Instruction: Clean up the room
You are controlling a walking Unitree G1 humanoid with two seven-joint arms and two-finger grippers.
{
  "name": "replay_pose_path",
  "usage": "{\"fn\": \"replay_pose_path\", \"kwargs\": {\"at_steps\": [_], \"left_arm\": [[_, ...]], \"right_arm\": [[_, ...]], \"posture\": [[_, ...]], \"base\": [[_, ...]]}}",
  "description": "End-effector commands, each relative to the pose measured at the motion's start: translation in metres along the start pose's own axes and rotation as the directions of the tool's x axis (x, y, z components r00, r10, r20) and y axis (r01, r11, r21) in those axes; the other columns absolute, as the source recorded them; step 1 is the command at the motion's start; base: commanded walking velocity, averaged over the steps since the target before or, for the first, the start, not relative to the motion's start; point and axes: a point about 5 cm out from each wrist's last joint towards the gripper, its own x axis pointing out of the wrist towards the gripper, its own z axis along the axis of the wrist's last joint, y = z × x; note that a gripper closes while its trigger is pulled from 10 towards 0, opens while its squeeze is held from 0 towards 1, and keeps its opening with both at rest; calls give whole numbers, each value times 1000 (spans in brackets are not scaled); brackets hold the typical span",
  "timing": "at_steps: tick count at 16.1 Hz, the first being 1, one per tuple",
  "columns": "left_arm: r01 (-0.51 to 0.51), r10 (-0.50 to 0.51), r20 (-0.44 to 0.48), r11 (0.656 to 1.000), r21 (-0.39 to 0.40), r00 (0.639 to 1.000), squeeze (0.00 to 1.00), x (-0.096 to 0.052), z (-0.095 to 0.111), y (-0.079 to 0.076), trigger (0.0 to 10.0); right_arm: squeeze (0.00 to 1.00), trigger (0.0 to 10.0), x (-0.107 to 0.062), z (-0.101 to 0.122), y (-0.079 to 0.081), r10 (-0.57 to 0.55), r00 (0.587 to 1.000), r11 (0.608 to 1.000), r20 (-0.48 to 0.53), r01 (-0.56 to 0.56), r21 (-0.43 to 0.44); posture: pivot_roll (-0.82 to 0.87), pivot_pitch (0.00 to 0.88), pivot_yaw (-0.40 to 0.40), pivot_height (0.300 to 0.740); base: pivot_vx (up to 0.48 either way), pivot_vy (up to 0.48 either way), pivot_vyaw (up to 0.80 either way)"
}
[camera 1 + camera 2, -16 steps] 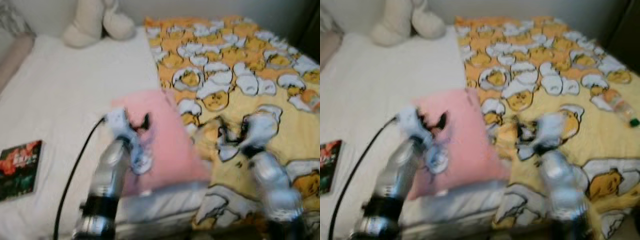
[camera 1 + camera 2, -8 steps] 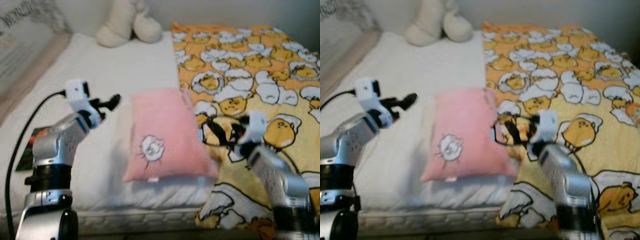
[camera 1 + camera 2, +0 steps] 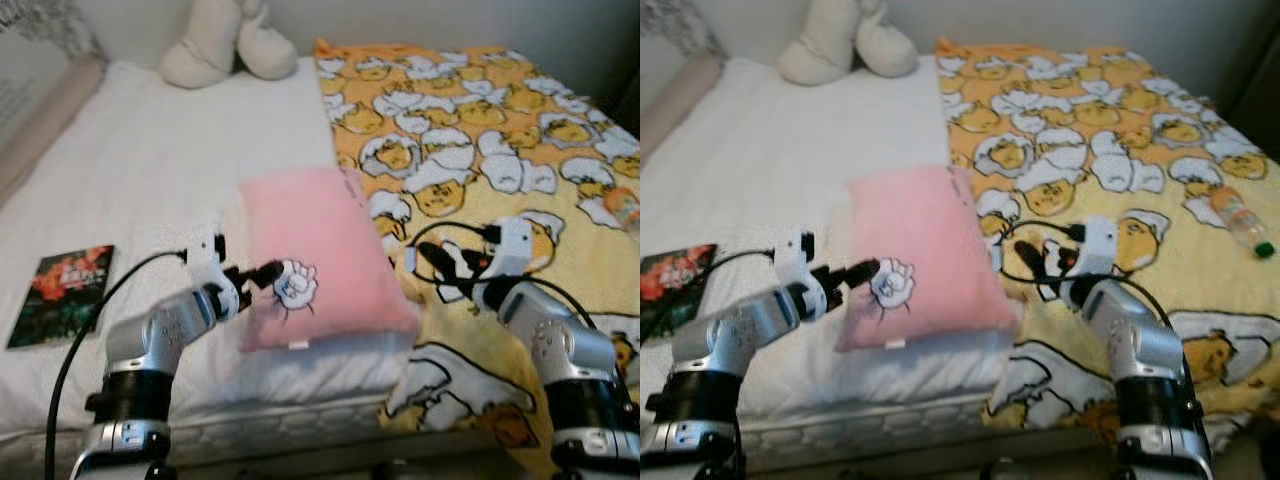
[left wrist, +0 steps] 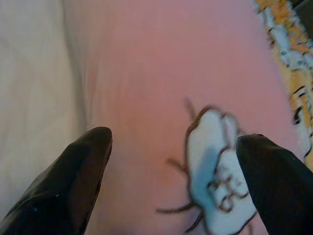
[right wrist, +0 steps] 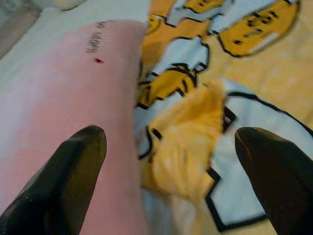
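Pink pillow point(image 3: 318, 257) lies on the white bed point(image 3: 130, 190), its right edge touching the yellow cartoon-print blanket point(image 3: 500, 150). The left hand point(image 3: 262, 275) reaches in from the pillow's left side with its fingers spread, tips over the white cartoon patch; in the left wrist view both black fingers point(image 4: 73, 181) stand wide apart over pink fabric, holding nothing. The right hand point(image 3: 432, 262) hovers at the seam where the pillow meets a bunched fold of blanket, its fingers likewise parted and empty.

The step in hand looks like a two-sided pickup of the pillow. To do it well, each hand should press down into the soft edge and gather a good pinch of cover, not just skim the top, and the right hand should take pillow only, keeping clear of the blanket fold just beside it. Lift both sides together so it does not sag or slip. A book point(image 3: 62, 296) and a plastic bottle point(image 3: 1236, 220) also await tidying.
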Motion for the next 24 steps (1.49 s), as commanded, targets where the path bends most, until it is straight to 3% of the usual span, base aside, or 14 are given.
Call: {"fn": "replay_pose_path", "kwargs": {"at_steps": [1, 3, 7, 11, 14, 15, 18, 22, 23, 24], "left_arm": [[-18, 18, 15, 1000, 0, 1000, 0, 2, 4, 1, 10000], [-50, 50, 21, 999, -7, 999, 0, 6, 4, 4, 10000], [-95, 95, 53, 995, -7, 994, 0, 5, 10, 11, 10000], [-62, 62, 66, 998, -3, 996, 0, 15, 4, -1, 10000], [-26, 19, 156, 999, 47, 988, 0, 11, 22, -12, 10000], [-28, 3, 223, 994, 107, 975, 0, 4, 36, -15, 10000], [1, -35, 240, 990, 138, 970, 0, -1, 40, -26, 10000], [29, -54, 196, 991, 128, 979, 0, 7, 28, -30, 10000], [19, -42, 177, 991, 130, 983, 0, 19, 22, -31, 10000], [0, -21, 165, 992, 127, 986, 0, 30, 18, -29, 10000]], "right_arm": [[0, 10000, 2, 1, -4, 6, 1000, 1000, 30, -7, 17], [0, 10000, 14, -6, -5, 20, 999, 1000, 47, -21, 22], [0, 10000, 39, 9, 25, 128, 987, 991, 99, -125, -41], [0, 10000, 57, 3, 52, 186, 979, 982, 83, -186, -4], [0, 10000, 55, 9, 49, 169, 977, 985, 132, -170, -5], [0, 10000, 49, 14, 42, 163, 971, 986, 175, -155, -62], [0, 10000, 34, 11, 25, 127, 968, 989, 216, -108, -96], [0, 10000, 28, -16, 9, 71, 988, 997, 134, -74, 16], [0, 10000, 31, -23, 6, 41, 993, 995, 109, -51, 88], [0, 10000, 35, -23, 7, 31, 995, 993, 99, -42, 106]], "posture": [[-168, 47, 44, 740], [-153, 71, 52, 740], [-136, 85, 53, 740], [-107, 80, 35, 740], [-106, 79, 26, 740], [-110, 77, 26, 740], [-125, 68, 34, 740], [-140, 55, 46, 740], [-142, 51, 50, 740], [-141, 52, 51, 740]], "base": [[0, 0, 0], [0, 0, 0], [0, 0, 0], [0, 0, 0], [0, 0, 0], [0, 0, 0], [0, 0, 0], [0, 0, 0], [0, 0, 0], [0, 0, 0]]}}
